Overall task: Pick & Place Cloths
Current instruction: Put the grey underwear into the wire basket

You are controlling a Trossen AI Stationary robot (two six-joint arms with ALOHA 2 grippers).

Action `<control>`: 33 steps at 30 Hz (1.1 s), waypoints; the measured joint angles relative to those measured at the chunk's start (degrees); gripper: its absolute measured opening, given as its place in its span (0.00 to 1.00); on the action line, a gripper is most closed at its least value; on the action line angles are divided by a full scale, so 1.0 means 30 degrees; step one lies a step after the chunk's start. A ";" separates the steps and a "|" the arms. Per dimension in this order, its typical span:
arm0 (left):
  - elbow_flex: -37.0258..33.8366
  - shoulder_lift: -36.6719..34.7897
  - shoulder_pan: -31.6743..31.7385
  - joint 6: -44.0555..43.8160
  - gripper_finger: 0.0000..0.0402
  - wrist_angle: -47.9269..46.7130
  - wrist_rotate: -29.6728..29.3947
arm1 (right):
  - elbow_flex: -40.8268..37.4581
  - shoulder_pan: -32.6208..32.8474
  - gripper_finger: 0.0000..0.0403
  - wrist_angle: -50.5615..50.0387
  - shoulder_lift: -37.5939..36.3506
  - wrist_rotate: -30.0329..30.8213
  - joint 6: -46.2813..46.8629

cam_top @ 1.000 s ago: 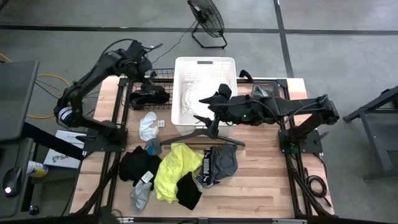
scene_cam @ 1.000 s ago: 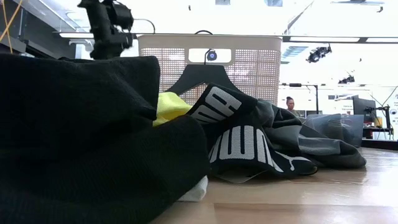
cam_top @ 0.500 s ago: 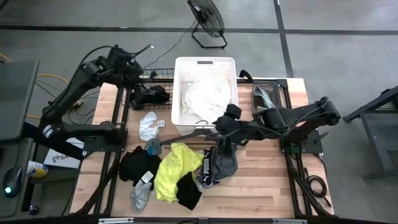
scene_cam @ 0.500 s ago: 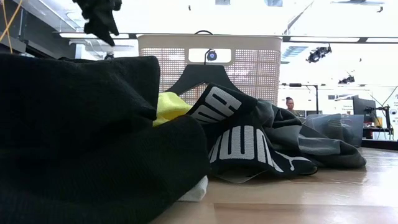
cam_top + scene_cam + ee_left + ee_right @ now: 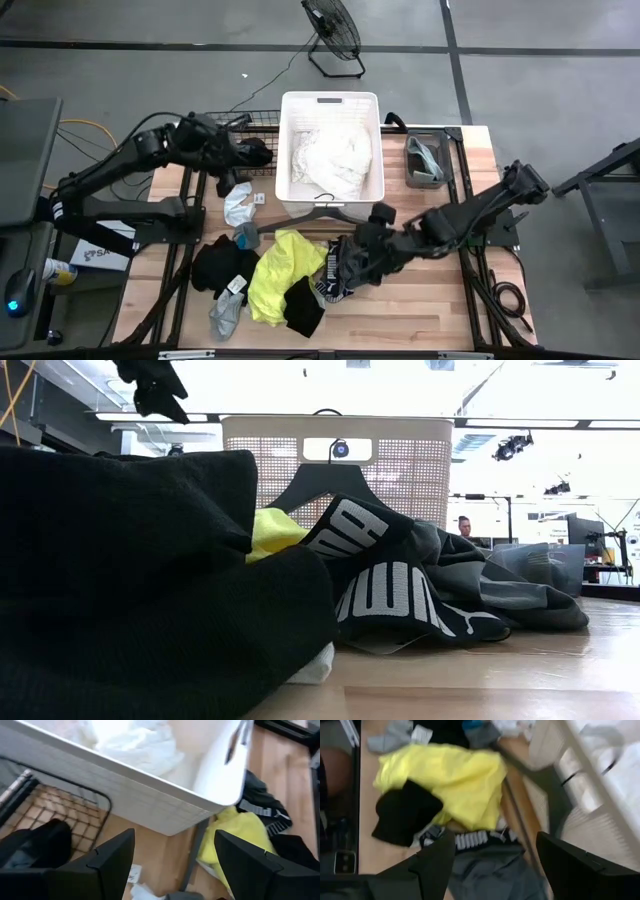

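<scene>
The white lacy cloth lies inside the white basket. On the table lie the neon yellow cloth, black cloths, small white and grey ones, and a grey garment with a black lettered waistband. My right gripper hovers open well above that grey garment. My left gripper is open beside another black cloth lying on a wire rack.
The dark hanger lies against the basket's near wall, its lower bar partly under the yellow cloth. A grey tray with a greenish cloth sits right of the basket. A wire rack stands left of it. Bare wood shows along the table's right and near edges.
My right gripper has left the basket and travelled toward the near edge, dropping to well above the grey garment. My left gripper has moved from above the rack's far side toward the black cloth on the wire rack. No cloth has visibly moved.
</scene>
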 joint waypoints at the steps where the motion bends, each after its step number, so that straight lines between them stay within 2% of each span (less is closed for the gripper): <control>1: -0.0309 -0.0231 -0.0308 -0.0250 0.67 0.0375 -0.0086 | -0.0464 0.0167 0.67 0.0255 0.0008 -0.0034 0.0249; 8: -0.1879 -0.1121 -0.2346 -0.1470 0.67 0.2116 -0.1295 | -0.3993 0.1118 0.67 0.2699 0.0013 -0.0190 0.1555; 19: -0.2793 -0.1046 -0.4919 -0.1986 0.67 0.3926 -0.2382 | -1.0211 0.1538 0.67 1.0313 0.0007 -0.0652 0.1622; 24: -0.2793 -0.1049 -0.5827 -0.2289 0.67 0.3948 -0.3404 | -1.2021 0.1505 0.67 1.2583 0.0007 0.0115 0.1352; 28: -0.2793 -0.1049 -0.6387 -0.2376 0.67 0.3980 -0.3977 | -1.2954 0.1348 0.67 1.3603 0.0007 0.0571 0.0138; 33: -0.2793 -0.1042 -0.6648 -0.2441 0.67 0.4187 -0.3991 | -1.3372 0.0879 0.67 1.4287 0.0007 0.0563 -0.3291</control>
